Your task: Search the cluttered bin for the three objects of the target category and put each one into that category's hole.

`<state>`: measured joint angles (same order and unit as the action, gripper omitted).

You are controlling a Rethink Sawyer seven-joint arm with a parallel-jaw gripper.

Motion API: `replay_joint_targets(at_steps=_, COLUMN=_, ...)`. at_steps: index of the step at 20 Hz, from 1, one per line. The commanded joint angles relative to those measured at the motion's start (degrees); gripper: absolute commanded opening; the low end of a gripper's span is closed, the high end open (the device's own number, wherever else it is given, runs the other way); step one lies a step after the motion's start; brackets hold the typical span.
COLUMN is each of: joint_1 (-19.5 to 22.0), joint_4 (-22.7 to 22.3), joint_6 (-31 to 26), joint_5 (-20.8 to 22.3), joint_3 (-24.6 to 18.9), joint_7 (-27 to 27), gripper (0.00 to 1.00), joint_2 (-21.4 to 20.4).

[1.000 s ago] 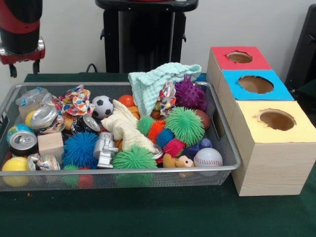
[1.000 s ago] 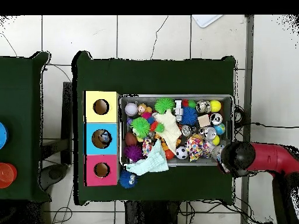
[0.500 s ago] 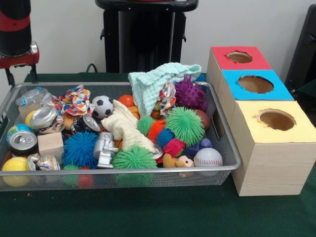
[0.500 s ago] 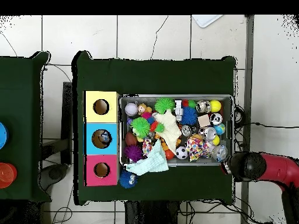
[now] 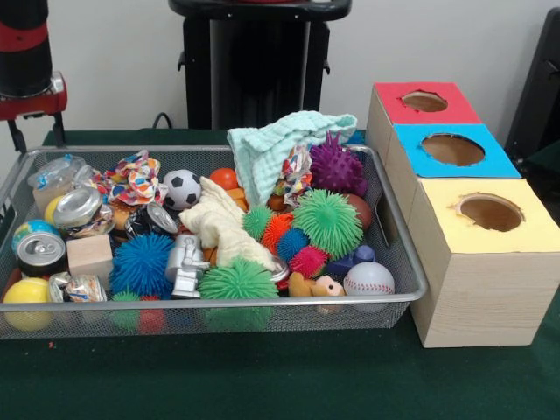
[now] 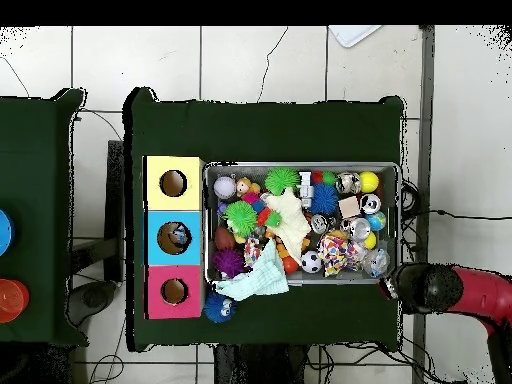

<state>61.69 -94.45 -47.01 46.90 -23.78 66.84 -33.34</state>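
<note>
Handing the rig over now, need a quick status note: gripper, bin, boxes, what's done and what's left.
Gripper: empty, off the bin's corner, not over the clutter; fingers too small to judge.
Bin: still packed with spiky balls, cans, cloths, sports balls.
Boxes: red, blue, yellow in a row beside the bin. Overhead view shows something inside the blue hole; red and yellow look empty.
Left: target category unclear from the pictures; search and drops remain.

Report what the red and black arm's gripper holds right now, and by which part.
Cannot be told: the gripper sits outside the wire mesh bin, beyond its corner, its tips hidden in both views. No object shows at it.
</note>
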Motion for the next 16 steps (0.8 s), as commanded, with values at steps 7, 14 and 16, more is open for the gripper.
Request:
replay_joint_targets(at_steps=7, joint_1=1.76, joint_4=-6.41, joint_6=7.92, joint_5=-0.76, joint_3=-11.61, joint_7=-12.3, gripper=1.0, joint_2=6.22)
replay_joint_targets(at_steps=14, joint_1=2.2, joint_4=-8.68, joint_6=7.54, joint_5=-2.27, joint_3=-15.24, joint_7=-10.27, gripper=1.0, joint_2=2.89)
replay_joint_targets(at_steps=16, joint_1=2.06, joint_4=-8.84, joint_6=7.17, joint_5=-2.58, joint_3=-15.71, joint_7=-9.56, gripper=1.0, joint_2=2.45)
